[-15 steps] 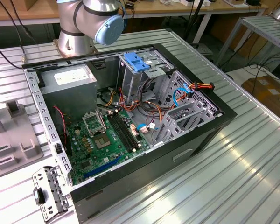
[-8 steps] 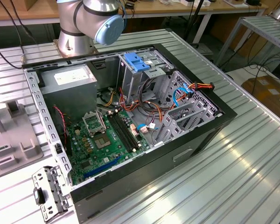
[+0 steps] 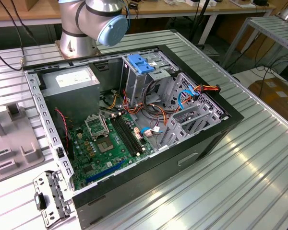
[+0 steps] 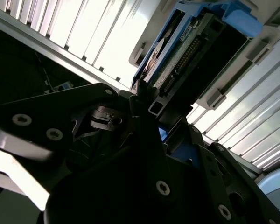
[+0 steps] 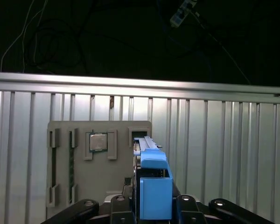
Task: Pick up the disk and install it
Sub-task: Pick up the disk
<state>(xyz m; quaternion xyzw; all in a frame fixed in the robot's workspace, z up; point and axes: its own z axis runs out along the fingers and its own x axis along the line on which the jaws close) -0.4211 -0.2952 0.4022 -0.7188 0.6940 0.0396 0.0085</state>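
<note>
In the exterior view the open computer case [image 3: 201, 139] lies on the ribbed worktop [image 3: 249, 182], its drive cage [image 3: 192, 110] empty beside a bare blue bracket [image 3: 140, 63]. The arm [image 3: 96, 19] runs out of frame at the top, and a grey holder [image 3: 14, 143] sits near the exterior view's left edge. In the second wrist view the pincer [image 4: 147, 109] sits right at the near end of the disk [image 4: 177, 60], which hangs from the pincer above that holder with its connector side showing. The dark pincer is pinching the disk. In the first wrist view the disk [image 5: 155, 186] is seen end-on. Its blue rail rises between the pincer's black links, and its far end is in the air, clear of the holder [image 5: 60, 163] and its small square chip [image 5: 98, 141]. The step in hand looks like the install. It would go best with the grip centred on the blue rails and the disk slid straight into the drive cage, without twisting, so that it does not bind. The disk's label face is hidden.
</note>
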